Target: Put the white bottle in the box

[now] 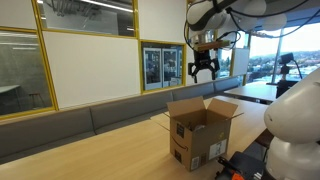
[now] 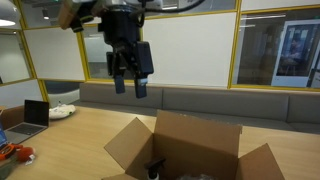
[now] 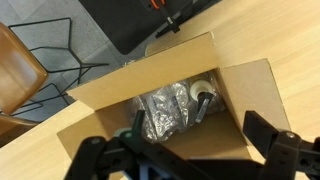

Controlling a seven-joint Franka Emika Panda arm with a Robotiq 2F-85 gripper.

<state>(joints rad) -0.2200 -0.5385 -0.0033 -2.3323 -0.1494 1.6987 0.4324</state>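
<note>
The gripper (image 2: pixel 130 88) hangs high above the box (image 1: pixel 195 135), its jaws spread wide with nothing between them. The bottle (image 3: pixel 198 98) stands inside the box, upright, against crinkled clear plastic (image 3: pixel 160 112) on the bottom. I judge the placing done, with the gripper high enough that its fingers are clear of the open flaps. The box stands on the worktop (image 1: pixel 110 145) with its flaps turned outward, which leaves a free way in from above.

The wrist view looks straight down into the box and shows the bottle plainly. In the first exterior view the cardboard walls hide nearly all of it. The exterior views do show how far the gripper stands above the box, which the wrist view cannot.
</note>
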